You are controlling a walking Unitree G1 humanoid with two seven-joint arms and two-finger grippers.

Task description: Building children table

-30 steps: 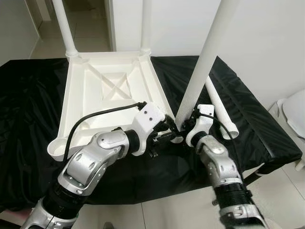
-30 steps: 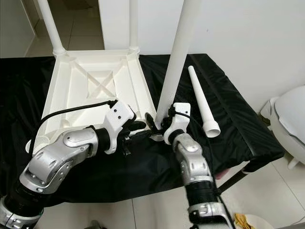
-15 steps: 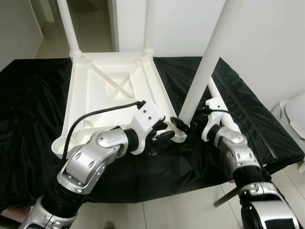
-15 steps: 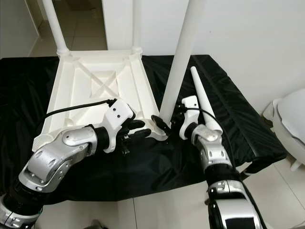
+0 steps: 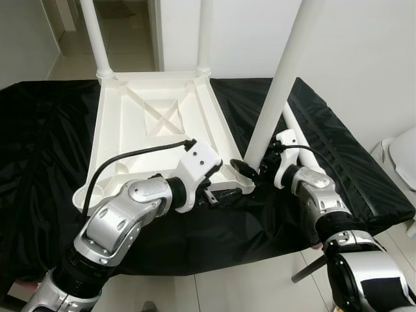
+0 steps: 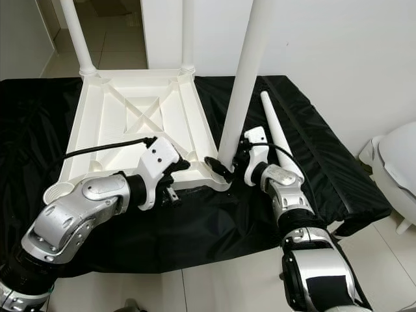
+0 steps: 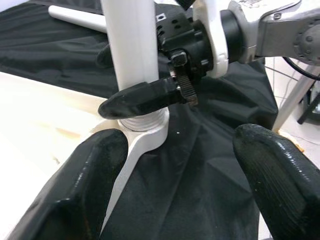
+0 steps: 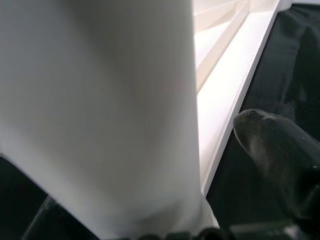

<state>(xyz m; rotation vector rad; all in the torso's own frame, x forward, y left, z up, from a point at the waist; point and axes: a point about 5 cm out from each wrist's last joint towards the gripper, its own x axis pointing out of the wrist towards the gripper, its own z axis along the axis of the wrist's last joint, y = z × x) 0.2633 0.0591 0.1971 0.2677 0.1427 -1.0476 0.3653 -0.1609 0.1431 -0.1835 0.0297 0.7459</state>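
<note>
A bright, white-walled room with pale tiled floor.
A desk [image 5: 58, 214] draped in black cloth [image 6: 214, 221] stands against the white wall [image 5: 364, 58]; an open doorway [image 5: 123, 32] lies behind.

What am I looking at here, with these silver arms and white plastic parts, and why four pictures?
A humanoid robot is assembling a child's table. The two wide pictures come from cameras in its head, the two close-ups from its wrists. The white tabletop lies upside down on a black cloth. The right gripper has its fingers around the base of a table leg standing in a corner socket. The left gripper sits open by that corner. A spare leg lies on the cloth.
</note>
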